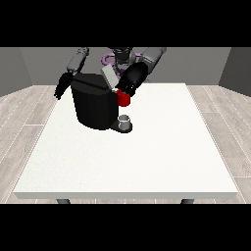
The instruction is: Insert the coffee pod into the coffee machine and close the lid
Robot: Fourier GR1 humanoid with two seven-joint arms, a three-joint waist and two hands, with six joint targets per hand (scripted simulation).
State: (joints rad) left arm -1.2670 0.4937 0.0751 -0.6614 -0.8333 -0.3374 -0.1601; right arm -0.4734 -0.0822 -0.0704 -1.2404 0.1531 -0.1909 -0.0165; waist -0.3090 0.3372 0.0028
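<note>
Tabletop, wide and white [132,162], fills the near half of the view with bare surface. Toward its far side, at about eleven o'clock from the table's middle, stands the black coffee machine [93,105], a squat upright body whose long axis runs vertically. Its front faces three o'clock, where a low base sticks out, and on that base sits a small grey cup-like thing [125,121], upright with its opening up; whether this is the pod cannot be told, so it is only a grey thing. Just above it, at the machine's upper front, shows a red thing at the machine [123,99], partly covered by the hand. A pale grey lid flap [110,77] rises from the machine's top, tilted up toward eleven o'clock, so the lid stands raised.

The hand at the view's right [130,83] comes down from one o'clock and lies against the machine's upper front, touching the red thing; its fingers merge into one dark mass, so their state cannot be told. The hand at the view's left [62,87] hangs just off the machine's nine o'clock side, fingers pointing down and roughly straight, holding nothing. Behind the machine the robot's torso is mostly hidden.
</note>
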